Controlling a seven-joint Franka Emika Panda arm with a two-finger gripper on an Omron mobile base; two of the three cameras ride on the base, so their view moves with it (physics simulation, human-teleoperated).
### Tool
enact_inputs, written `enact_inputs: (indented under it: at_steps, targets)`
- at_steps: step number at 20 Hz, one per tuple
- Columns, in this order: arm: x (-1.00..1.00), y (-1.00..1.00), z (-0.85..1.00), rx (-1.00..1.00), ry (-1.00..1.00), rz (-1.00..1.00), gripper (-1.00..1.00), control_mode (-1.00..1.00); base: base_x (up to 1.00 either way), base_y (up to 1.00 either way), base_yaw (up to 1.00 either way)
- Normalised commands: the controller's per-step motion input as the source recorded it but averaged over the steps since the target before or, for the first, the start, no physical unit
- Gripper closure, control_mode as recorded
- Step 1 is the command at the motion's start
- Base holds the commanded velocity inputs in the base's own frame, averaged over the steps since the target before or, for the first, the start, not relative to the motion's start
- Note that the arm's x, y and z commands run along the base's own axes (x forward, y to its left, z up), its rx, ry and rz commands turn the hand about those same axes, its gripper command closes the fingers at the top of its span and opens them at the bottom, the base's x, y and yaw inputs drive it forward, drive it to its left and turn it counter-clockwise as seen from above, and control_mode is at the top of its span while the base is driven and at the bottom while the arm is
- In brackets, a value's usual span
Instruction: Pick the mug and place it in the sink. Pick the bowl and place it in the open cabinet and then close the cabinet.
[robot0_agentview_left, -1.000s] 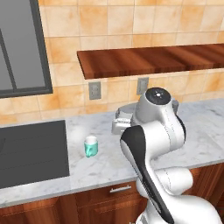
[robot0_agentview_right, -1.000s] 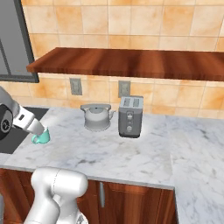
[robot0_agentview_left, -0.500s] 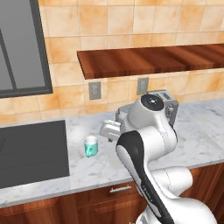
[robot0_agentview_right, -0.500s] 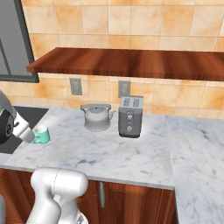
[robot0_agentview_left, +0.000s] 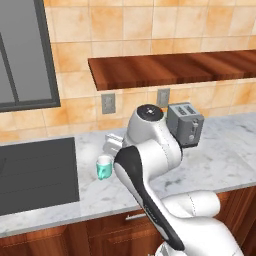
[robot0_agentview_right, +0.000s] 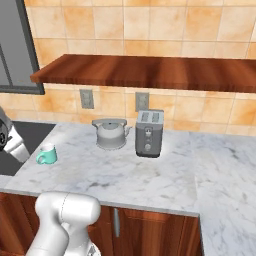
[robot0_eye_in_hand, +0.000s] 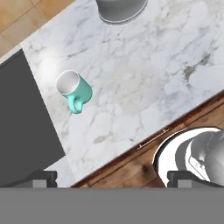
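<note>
Arm has swung left and dropped toward the mug (robot0_eye_in_hand: 73, 89) beside the sink (robot0_agentview_left: 35, 172); gripper (robot0_eye_in_hand: 113, 177) spread wide, holding nothing, so the pick's still ahead.

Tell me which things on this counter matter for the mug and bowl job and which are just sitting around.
For the job: mug, sink, open gripper.
Lying about: kettle, toaster, wall shelf, outlets.

Orange tiled wall (robot0_agentview_right: 150, 22), wooden shelf (robot0_agentview_right: 150, 70), white marble counter (robot0_agentview_right: 150, 175).
</note>
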Motion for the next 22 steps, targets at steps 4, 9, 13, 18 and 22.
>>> enact_inputs:
  at_steps: [4, 9, 13, 18, 22]
  targets:
    - [0.15, 0.12, -0.36, 0.00, 0.01, -0.05, -1.00, -1.00, 0.00, 0.00, 0.00]
    - [0.15, 0.00, -0.36, 0.00, 0.00, 0.00, -1.00, -1.00, 0.00, 0.00, 0.00]
    - [0.14, 0.00, -0.29, 0.00, 0.00, 0.00, -1.00, -1.00, 0.00, 0.00, 0.00]
    - [0.26, 0.00, -0.19, 0.00, 0.09, 0.01, -1.00, -1.00, 0.00, 0.00, 0.00]
    - [0.32, 0.00, -0.09, 0.00, 0.16, 0.00, -1.00, -1.00, 0.00, 0.00, 0.00]
